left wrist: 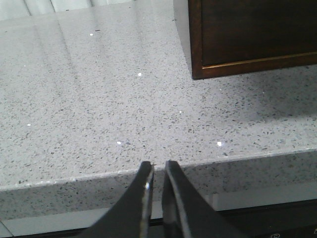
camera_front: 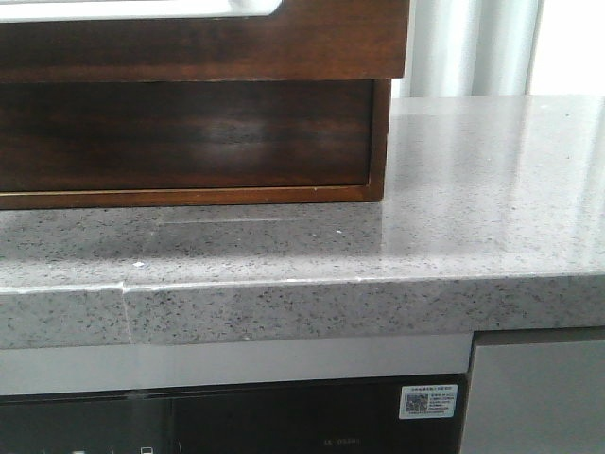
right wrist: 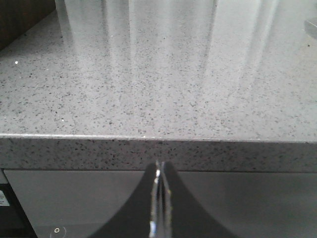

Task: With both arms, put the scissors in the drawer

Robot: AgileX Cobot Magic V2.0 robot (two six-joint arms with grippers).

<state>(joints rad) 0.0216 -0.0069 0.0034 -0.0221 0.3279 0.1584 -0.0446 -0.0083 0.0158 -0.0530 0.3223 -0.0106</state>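
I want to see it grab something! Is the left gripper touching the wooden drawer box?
Apart. The left wrist view shows bare countertop between the left gripper and the drawer box.

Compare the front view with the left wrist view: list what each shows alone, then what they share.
Only the front view: the upper drawer pulled out over the cabinet, showing a whitish inside, and a QR sticker below the counter. Only the left wrist view: the left gripper, fingers nearly together, holding nothing. Both: the speckled grey countertop and the dark wood cabinet. Neither shows scissors.
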